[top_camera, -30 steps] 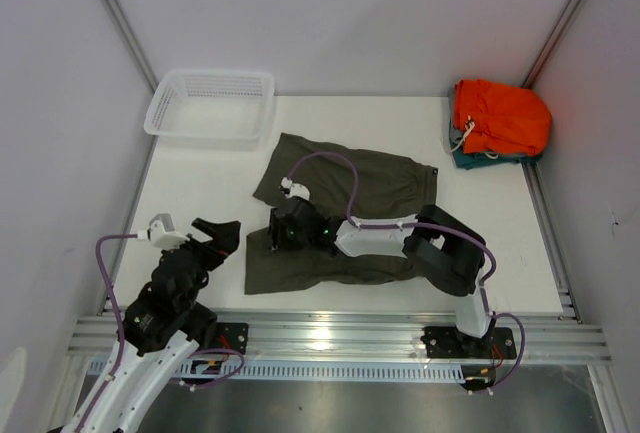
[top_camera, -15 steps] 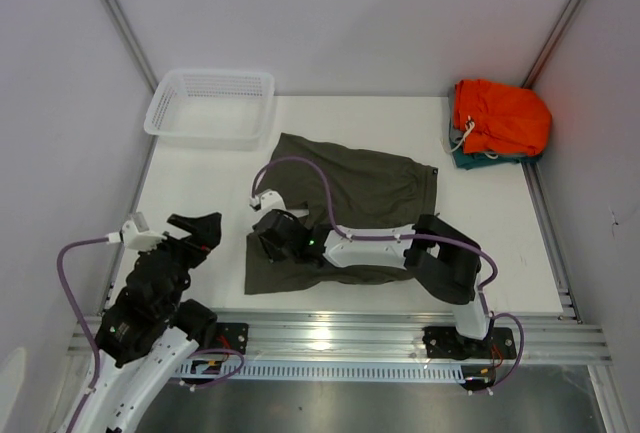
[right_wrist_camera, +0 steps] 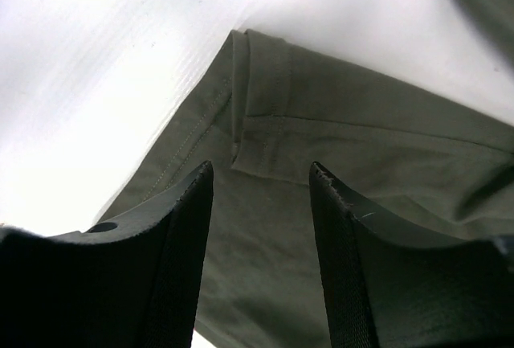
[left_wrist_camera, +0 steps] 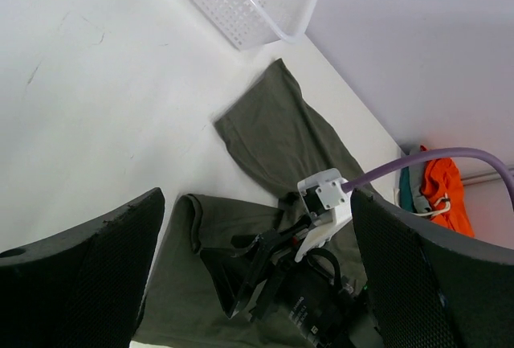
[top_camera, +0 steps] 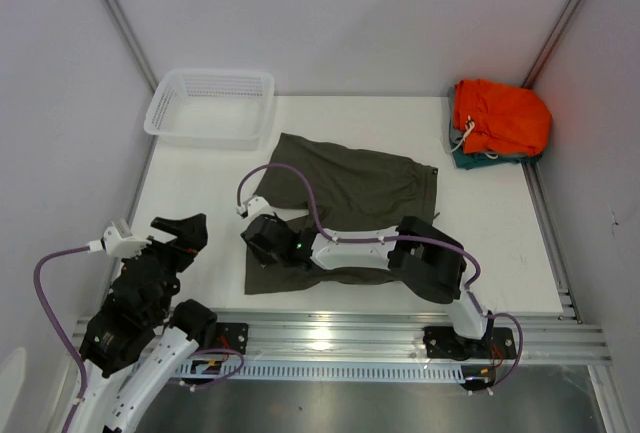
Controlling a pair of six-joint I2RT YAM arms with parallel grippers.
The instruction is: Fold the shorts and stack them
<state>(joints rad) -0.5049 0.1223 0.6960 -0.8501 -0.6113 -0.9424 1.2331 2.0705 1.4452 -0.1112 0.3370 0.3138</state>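
- The olive-green cloth shorts (top_camera: pixel 360 183) lie flat on the middle of the white bench (top_camera: pixel 200 183), legs pointing left, waist to the right.
- The right claw (right_wrist_camera: pixel 261 173), fingers parted, hangs over the near leg's hem corner (right_wrist_camera: pixel 257 99), which lies just ahead between them.
- The left claw (top_camera: pixel 180 225), gaping wide, hovers apart to the left.

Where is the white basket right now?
In the top view the white basket sits at the far left corner of the table, against the back wall, just left of the olive shorts and on the left arm's side.
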